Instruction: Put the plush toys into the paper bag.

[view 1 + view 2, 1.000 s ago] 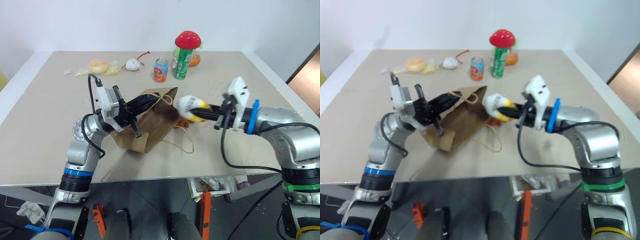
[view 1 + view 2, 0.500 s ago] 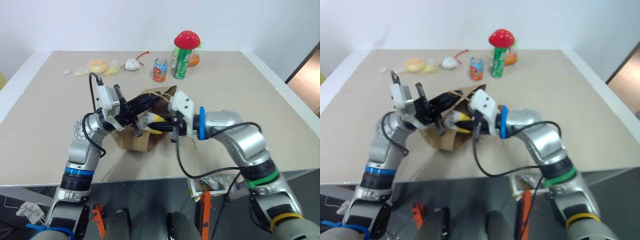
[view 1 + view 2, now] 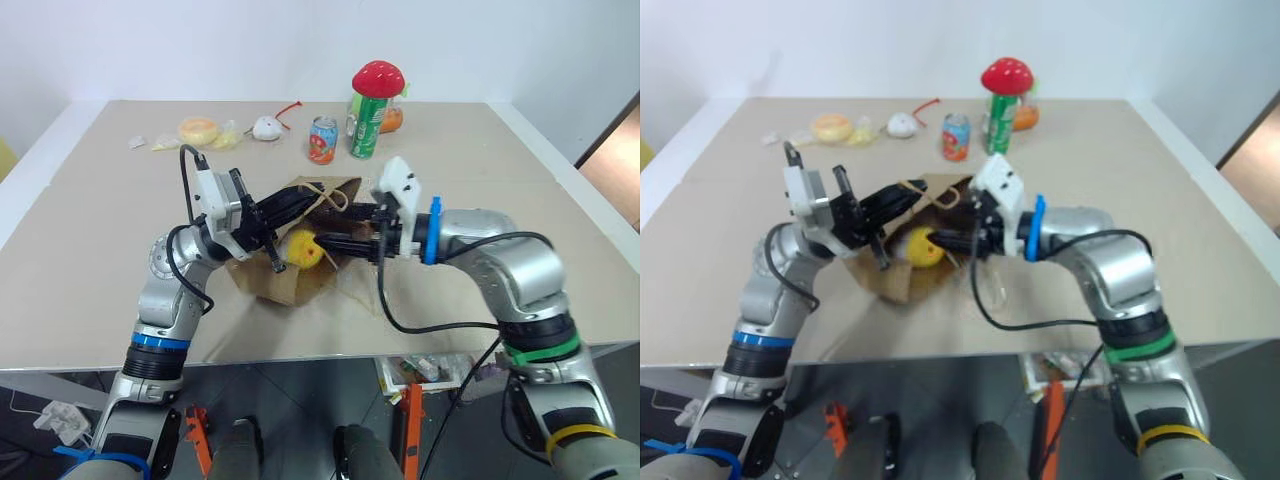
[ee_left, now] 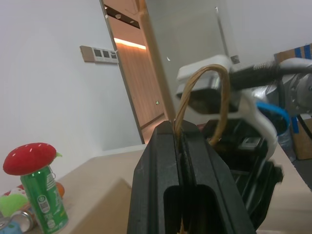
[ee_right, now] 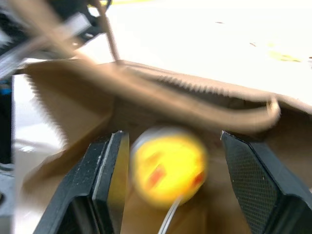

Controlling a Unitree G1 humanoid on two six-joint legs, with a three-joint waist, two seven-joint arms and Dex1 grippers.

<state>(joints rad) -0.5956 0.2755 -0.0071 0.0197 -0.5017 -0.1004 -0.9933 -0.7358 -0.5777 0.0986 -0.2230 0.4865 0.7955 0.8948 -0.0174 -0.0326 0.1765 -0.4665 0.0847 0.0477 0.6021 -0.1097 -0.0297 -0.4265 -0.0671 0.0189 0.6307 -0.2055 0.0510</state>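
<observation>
Yellow plush toy (image 5: 168,165) sits inside the paper bag (image 3: 290,280), between the right gripper's (image 5: 170,170) spread fingers, untouched. Left gripper (image 4: 183,161) is clamped on a bag handle (image 4: 202,97).

Beige desk (image 3: 90,270) carries the paper bag (image 3: 262,279) up front; far back, two cans (image 3: 364,128), white toy (image 3: 265,127), wrapped bun (image 3: 197,131).

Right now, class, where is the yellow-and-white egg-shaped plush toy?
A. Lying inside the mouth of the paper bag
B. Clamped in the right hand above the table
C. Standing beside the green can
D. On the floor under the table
A: the yellow-and-white plush toy lies inside the paper bag, with the right hand open at the bag's mouth, its fingers apart on either side of the toy.
</observation>
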